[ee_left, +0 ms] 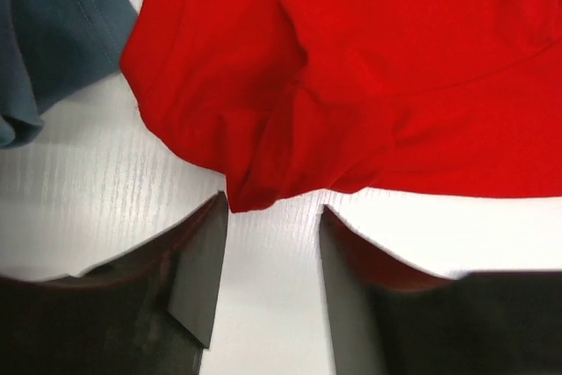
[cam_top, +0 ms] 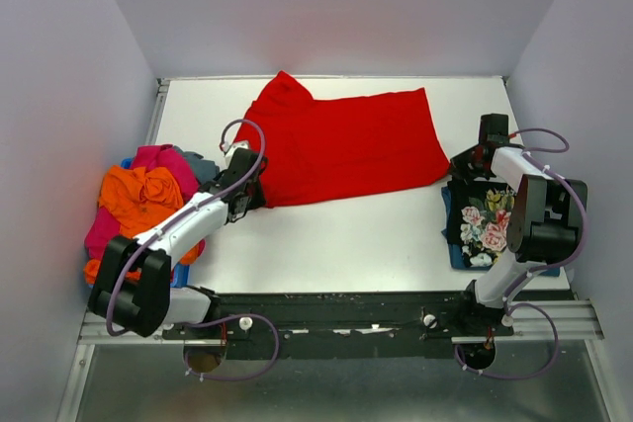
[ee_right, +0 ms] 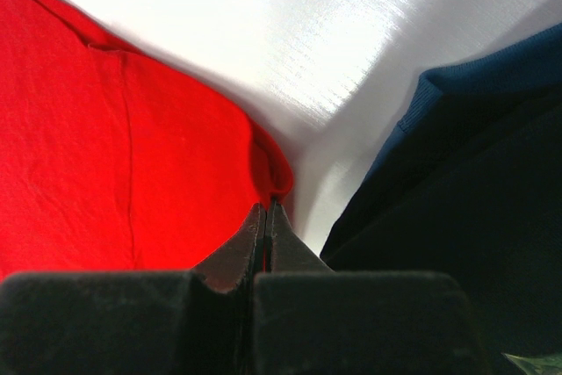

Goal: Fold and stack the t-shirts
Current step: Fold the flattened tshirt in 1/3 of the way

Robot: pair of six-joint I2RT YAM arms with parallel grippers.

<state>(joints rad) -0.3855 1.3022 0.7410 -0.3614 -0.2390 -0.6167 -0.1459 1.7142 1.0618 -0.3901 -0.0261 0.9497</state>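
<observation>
so the red shirt (cam_top: 346,145) is lying mostly flat across the back of the table (cam_top: 346,254), a bit rumpled at its left end. the unfolded pile (cam_top: 143,200) sits at the left edge and the black flowered shirt (cam_top: 485,219) is folded on the right.

left gripper (ee_left: 272,206) is down at the near left corner of the red shirt, jaws partway apart with nothing between them, and a bunched tip of cloth just ahead of the fingertips. right gripper (ee_right: 266,208) is pinched fully closed with its tips right against the hem at the near right corner. can't tell if any cloth is actually caught.

my take: this is the grab-2-corners bit before a fold. left one should slide forward, low to the table, so the bunched corner goes well in between the fingers before closing, and take only the red one, not the grey shirt (ee_left: 53,32) beside it. right side probably wants to open and bite deeper.
</observation>
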